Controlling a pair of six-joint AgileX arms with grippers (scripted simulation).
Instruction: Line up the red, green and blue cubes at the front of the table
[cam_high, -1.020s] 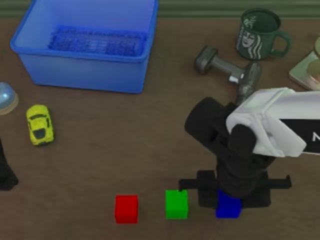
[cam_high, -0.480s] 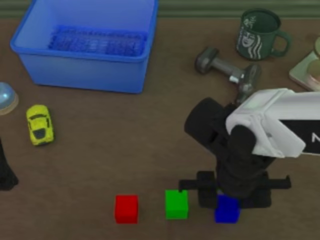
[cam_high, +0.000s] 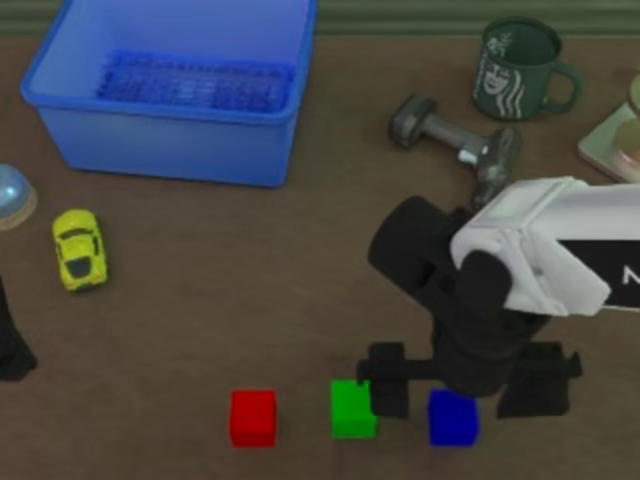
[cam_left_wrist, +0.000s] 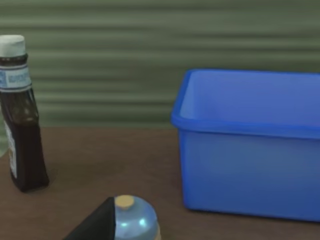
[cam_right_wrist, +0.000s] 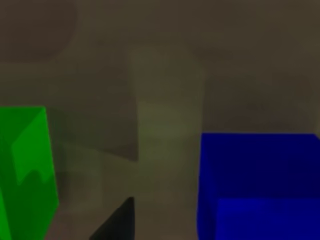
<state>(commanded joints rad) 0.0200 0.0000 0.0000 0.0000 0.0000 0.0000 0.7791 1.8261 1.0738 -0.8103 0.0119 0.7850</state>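
Three cubes stand in a row on the dark-brown table (cam_high: 250, 300) near its front edge: the red cube (cam_high: 252, 417), the green cube (cam_high: 353, 408) and the blue cube (cam_high: 453, 417). My right gripper (cam_high: 465, 388) is open above the blue cube, one finger next to the green cube and the other to the blue cube's right. The right wrist view shows the green cube (cam_right_wrist: 25, 170), the blue cube (cam_right_wrist: 255, 185) and one dark fingertip (cam_right_wrist: 117, 222) over bare table between them. My left arm (cam_high: 10, 345) is parked at the table's left edge.
A large blue bin (cam_high: 160, 150) stands at the back left, with a yellow toy car (cam_high: 79, 249) and a bell (cam_high: 10, 195) in front of it. A dumbbell (cam_high: 455, 140) and a green mug (cam_high: 520, 70) lie behind the right arm. The left wrist view shows a sauce bottle (cam_left_wrist: 20, 115).
The right gripper's fingers have spread apart and let go of the blue cube, which now rests on the table to the right of the green cube.
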